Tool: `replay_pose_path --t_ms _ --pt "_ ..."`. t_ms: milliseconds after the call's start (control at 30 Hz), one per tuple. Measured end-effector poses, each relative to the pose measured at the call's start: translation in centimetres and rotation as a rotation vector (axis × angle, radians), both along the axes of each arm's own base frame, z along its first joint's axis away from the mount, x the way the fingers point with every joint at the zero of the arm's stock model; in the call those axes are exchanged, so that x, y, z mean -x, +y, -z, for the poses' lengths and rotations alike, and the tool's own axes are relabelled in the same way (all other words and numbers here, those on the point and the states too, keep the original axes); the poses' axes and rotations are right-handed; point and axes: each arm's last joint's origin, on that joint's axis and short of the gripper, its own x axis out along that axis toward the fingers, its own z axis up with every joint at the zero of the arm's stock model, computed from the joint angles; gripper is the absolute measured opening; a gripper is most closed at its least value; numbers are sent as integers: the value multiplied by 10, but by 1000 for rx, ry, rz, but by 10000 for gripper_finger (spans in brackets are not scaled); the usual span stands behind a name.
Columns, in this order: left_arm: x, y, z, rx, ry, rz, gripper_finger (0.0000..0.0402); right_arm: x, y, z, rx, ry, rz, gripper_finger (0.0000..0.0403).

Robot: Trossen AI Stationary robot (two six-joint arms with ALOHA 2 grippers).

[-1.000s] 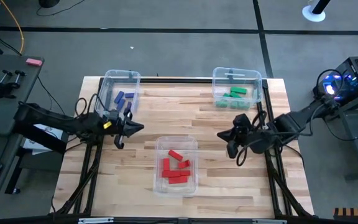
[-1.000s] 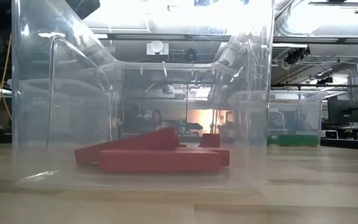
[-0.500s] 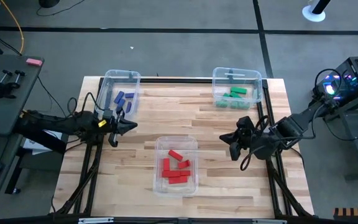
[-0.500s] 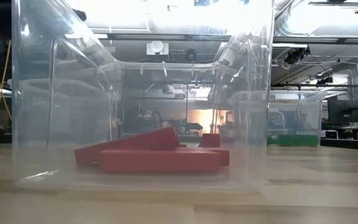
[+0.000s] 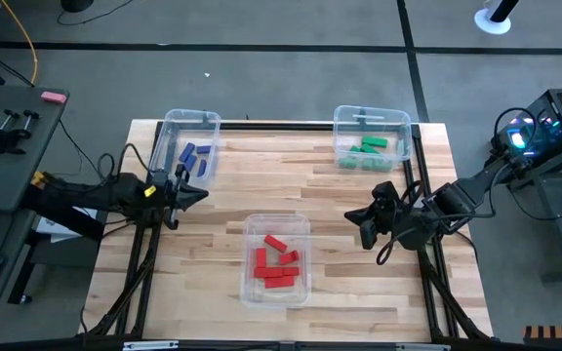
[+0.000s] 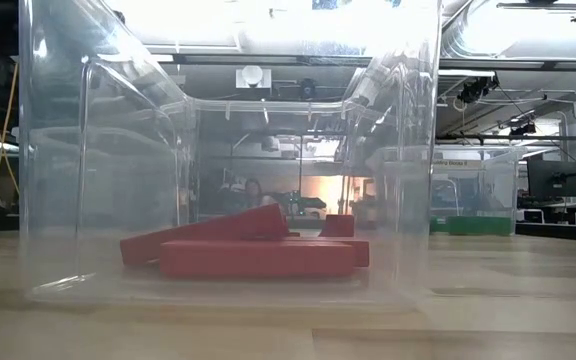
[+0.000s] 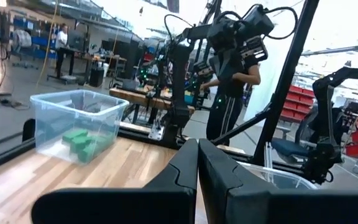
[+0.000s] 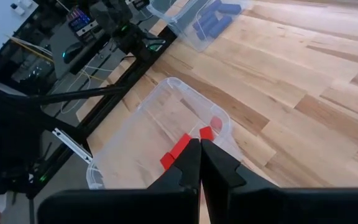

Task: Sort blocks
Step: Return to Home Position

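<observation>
Across the bench [image 5: 359,283], we find colours sorted: red blocks [image 5: 275,263] in the near bin [image 5: 246,283], blue blocks [image 5: 193,156] far left, green blocks [image 5: 369,148] far right. Pressed together and empty, the left tool [image 5: 199,193] and right tool [image 5: 354,216] hang by the bench's sides, likely because sorting looks finished.

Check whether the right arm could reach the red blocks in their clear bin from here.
Probably yes: the red blocks lie uncovered in the open-topped bin, and nothing stands between it and the right pincer, which is shut and would need opening.
</observation>
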Motion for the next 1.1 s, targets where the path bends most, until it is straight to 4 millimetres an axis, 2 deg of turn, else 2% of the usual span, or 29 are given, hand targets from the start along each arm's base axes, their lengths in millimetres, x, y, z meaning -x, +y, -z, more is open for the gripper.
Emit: replay_pose_path --t_ms 67,233,333,467,667,767,933,1000,1100 --pt "0 0 3 -3 -19 4 0 0 0 0 -6 -2 3 0" --pt "-2 -1 26 34 -91 27 0 0 0 -1 -11 -9 4 0" --pt "0 0 27 32 -111 16 0 0 0 -1 -10 -8 3 0" --pt "1 3 34 19 -43 -10 0 0 0 -1 -1 -6 -2 0" --pt "-1 5 44 119 58 -15 0 -3 2 5 64 3 -14 0" --pt "-1 5 44 135 54 -11 0 -1 4 20 76 -9 -9 0" --pt "-1 5 42 121 35 -11 0 2 9 63 19 -102 -15 0" --pt "-1 5 42 120 35 -12 0 1 4 78 -7 -176 -32 0" --pt "-1 5 42 120 37 -12 0 0 -16 97 -21 -295 -102 0"
